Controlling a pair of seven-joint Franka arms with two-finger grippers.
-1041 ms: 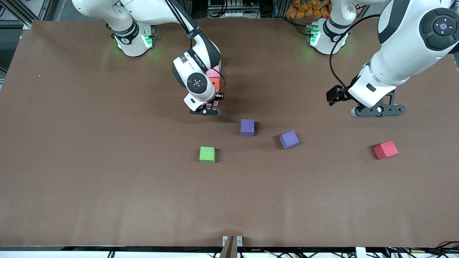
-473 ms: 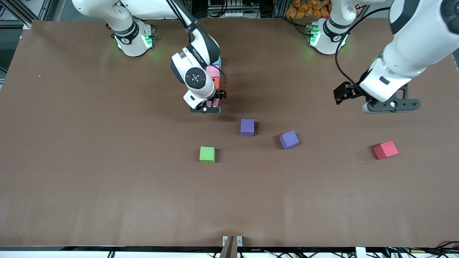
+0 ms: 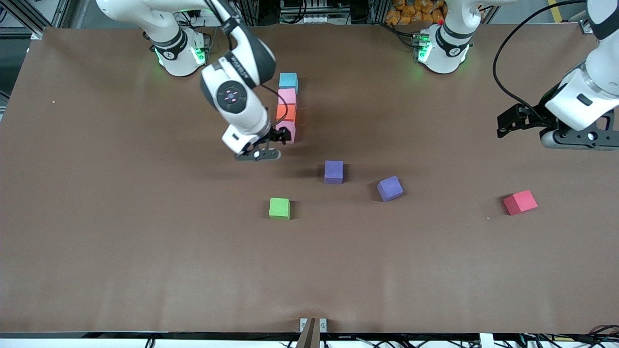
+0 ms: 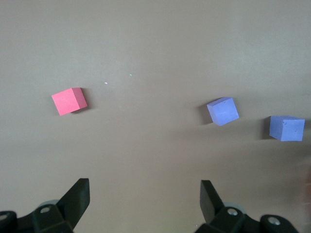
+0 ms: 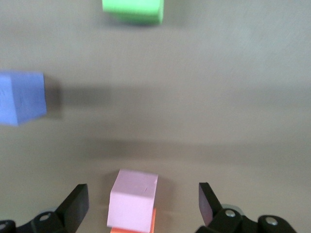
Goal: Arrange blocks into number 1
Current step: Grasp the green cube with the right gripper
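Four blocks [image 3: 287, 108] are lined up mid-frame; four others [image 3: 333, 172] lie scattered. Both grippers, right [image 3: 267, 145] and left [image 3: 556, 131], are held wide, empty.

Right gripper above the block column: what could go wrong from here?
The right gripper, open and empty, hangs well above the blocks; a sideways swing lower down could knock the column of light blue, pink, orange and pink out of line. One purple block sits turned, so a straight grasp may catch its corners. The red block lies toward the left arm's end, under the open left gripper.
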